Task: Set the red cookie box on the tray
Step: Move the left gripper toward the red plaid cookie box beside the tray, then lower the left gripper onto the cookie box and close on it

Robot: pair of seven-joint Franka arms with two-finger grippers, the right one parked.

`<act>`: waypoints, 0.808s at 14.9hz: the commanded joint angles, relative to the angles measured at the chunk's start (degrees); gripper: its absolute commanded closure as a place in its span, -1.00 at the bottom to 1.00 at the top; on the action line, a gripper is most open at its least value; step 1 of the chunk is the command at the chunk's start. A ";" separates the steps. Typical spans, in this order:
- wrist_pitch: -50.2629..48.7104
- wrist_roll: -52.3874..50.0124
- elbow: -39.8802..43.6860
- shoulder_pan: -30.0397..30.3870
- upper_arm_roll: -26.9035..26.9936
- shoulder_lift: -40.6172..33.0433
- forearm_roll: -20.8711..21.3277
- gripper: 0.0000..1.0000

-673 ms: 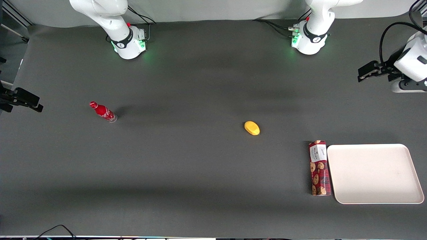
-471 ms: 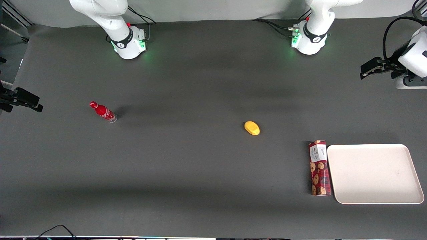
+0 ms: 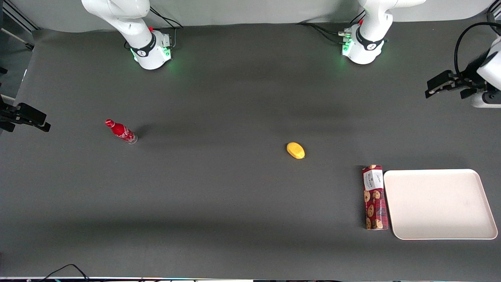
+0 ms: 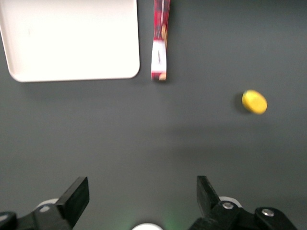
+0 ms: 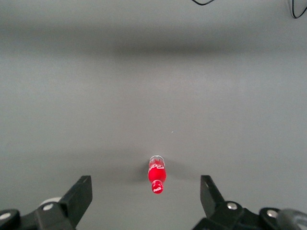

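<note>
While the box (image 3: 375,197) lies just beside the tray (image 3: 438,235), the gripper (image 3: 432,88) hangs well apart, farther from the camera. Fingers (image 4: 74,196) spread wide, holding nothing.

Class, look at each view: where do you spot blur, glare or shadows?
Left wrist view: lemon and cookie box smeared, tray washed out white, open gripper high over bare table. Front view: sharp; soft shadow bands on the mat, green glow at the arm bases.

Smooth matt white plastic tray (image 3: 438,203), glossy printed red tartan cardboard cookie box (image 3: 374,197) beside it, matt black-fingered open gripper (image 4: 142,199), on matt dark grey cloth-like table cover (image 3: 219,196)
</note>
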 commanded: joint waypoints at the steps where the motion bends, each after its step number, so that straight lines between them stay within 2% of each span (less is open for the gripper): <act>1: 3.17 -0.10 9.25 -0.48 -0.03 9.99 -0.12 -1.00; 4: 9.64 -0.28 14.37 -0.65 -0.12 19.05 0.06 -1.00; 7: 19.23 -0.28 14.20 -0.92 -1.34 27.05 0.41 -1.00; 9: 24.50 -0.45 13.85 -0.92 -2.66 31.97 2.68 -1.00; 12: 28.29 -0.45 12.97 -1.00 -3.19 39.09 2.16 -1.00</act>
